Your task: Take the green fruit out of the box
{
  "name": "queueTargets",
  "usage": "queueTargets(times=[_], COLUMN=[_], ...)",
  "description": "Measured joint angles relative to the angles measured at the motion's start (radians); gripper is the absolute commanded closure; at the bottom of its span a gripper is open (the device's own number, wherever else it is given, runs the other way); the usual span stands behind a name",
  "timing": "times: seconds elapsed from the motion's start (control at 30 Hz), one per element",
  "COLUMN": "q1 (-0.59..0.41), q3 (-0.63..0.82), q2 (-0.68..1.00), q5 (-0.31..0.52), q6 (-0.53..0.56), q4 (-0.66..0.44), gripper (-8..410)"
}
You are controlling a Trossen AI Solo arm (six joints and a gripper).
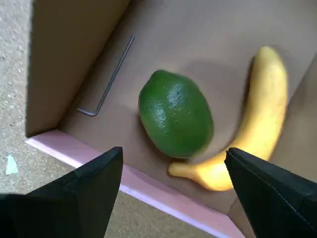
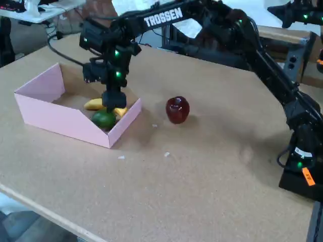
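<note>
**Gripper Positioned Over Green Fruit in Box**

Gripper (image 1: pixel 171 171) fingers are spread wide in the wrist view, one at lower left and one at lower right of the frame, with nothing between them. The green fruit (image 1: pixel 175 113) lies on the brown floor of the box (image 1: pixel 74 59), at frame centre, above the gap between the fingers and untouched by either. A banana (image 1: pixel 257 124) curves along the fruit's right side, its stem end just beside the fruit's lower edge. A bent metal hex key (image 1: pixel 109 82) lies on the box floor at upper left; only this view shows it.

The fixed view shows the arm (image 2: pixel 166 17) reaching from the right of the frame to the box (image 2: pixel 65 121) at left, with the gripper (image 2: pixel 112 105) directly over the green fruit (image 2: pixel 104 119) near the box's right corner. Finger spacing cannot be read here. A red apple (image 2: pixel 177 109) stands on the table (image 2: pixel 202 176) outside the box, right of it; the wrist view does not show it.
</note>
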Motion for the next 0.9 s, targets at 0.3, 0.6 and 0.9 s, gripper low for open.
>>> queueTargets(times=[0.3,0.6,0.9], q1=[-0.001,-0.005,-0.019], q3=[0.000,0.000,0.000], q2=[0.039,0.062,0.072], q5=[-0.028,-0.042,-0.043], q6=[-0.003,-0.018,-0.032], q4=[0.046,0.103,0.138], gripper=[116,116,116])
